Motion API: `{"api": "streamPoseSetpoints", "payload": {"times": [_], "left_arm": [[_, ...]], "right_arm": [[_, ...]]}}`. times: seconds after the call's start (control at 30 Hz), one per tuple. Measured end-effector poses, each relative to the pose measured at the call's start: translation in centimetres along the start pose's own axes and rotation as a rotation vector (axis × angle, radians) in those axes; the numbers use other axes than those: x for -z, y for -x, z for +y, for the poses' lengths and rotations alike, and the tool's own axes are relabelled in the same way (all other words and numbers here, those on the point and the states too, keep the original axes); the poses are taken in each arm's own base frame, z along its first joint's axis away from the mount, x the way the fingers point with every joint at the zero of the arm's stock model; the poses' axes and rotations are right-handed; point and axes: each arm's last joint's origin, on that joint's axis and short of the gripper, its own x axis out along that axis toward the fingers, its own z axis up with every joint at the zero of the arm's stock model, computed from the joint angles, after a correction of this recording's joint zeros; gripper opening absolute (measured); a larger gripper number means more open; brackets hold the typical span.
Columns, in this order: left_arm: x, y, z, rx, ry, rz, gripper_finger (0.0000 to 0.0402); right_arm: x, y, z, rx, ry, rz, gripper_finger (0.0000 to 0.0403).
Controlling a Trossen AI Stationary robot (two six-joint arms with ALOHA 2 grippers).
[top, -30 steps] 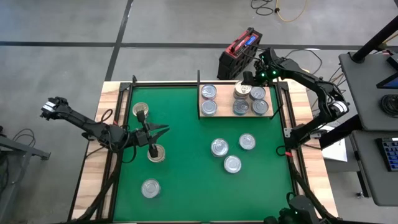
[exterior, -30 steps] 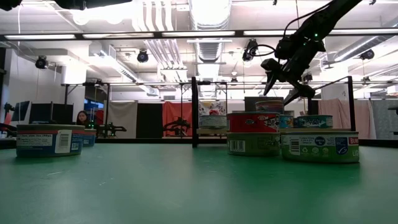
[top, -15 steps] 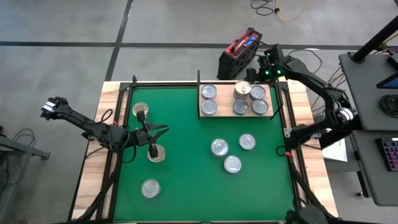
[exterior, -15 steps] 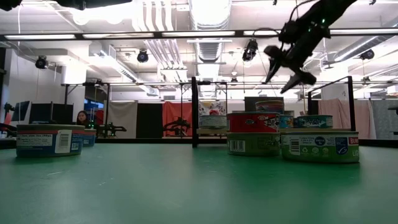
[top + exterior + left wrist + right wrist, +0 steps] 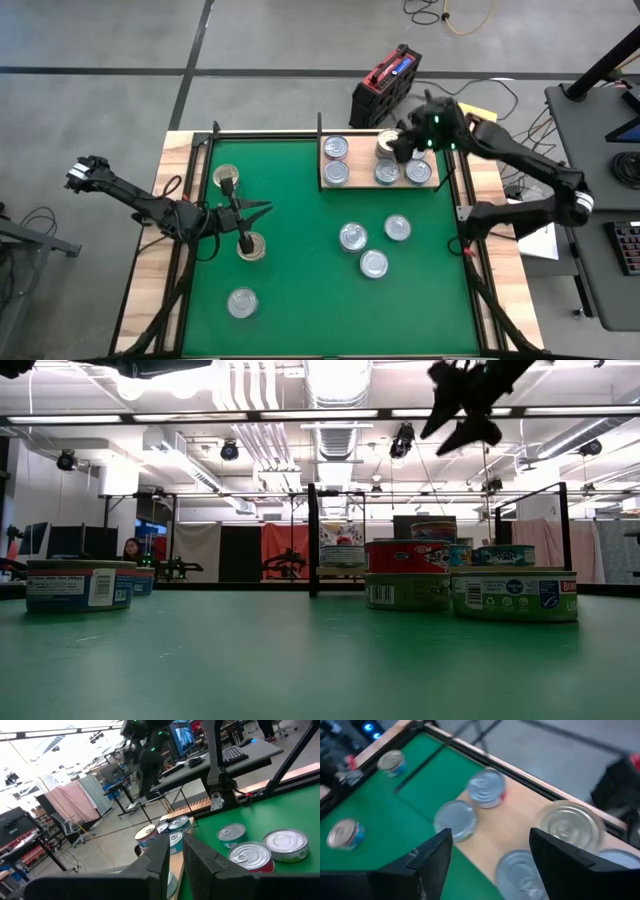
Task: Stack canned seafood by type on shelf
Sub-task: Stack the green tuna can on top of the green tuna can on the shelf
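The shelf (image 5: 361, 183) carries seven tins (image 5: 337, 173) (one stacked pair); right gripper (image 5: 490, 851) hovers above, fingers apart.

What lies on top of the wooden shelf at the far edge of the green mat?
On the shelf stand several cans, one stacked higher. The right gripper covers part of that row.
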Motion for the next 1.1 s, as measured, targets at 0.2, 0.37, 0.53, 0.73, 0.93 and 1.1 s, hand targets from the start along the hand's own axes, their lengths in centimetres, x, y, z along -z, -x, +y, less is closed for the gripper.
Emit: {"api": "streamPoseSetpoints", "payload": {"times": [0.2,0.37,0.53,0.73,0.93,1.1], "left_arm": [[0.0,0.0,0.0,0.000,0.065,0.000,0.0036],[0.0,0.0,0.0,0.000,0.133,0.000,0.0036],[0.0,0.0,0.0,0.001,0.217,0.000,0.0036],[0.3,-0.1,-0.3,0.008,0.341,0.024,0.0036],[1.2,-1.1,-1.8,0.027,0.378,0.084,0.0036],[2.0,-2.1,-3.3,0.038,0.358,0.142,0.0036]], "right_arm": [[3.1,0.9,4.3,-0.110,0.155,-0.067,0.0236],[5.9,1.1,6.5,-0.240,0.237,-0.053,0.0217],[8.4,0.4,8.4,-0.357,0.288,-0.055,0.0192],[12.3,-0.3,10.6,-0.510,0.367,-0.054,0.0161],[15.9,-0.8,11.6,-0.486,0.457,-0.116,0.0132],[17.3,-1.0,12.0,-0.490,0.483,-0.125,0.0110]]}}
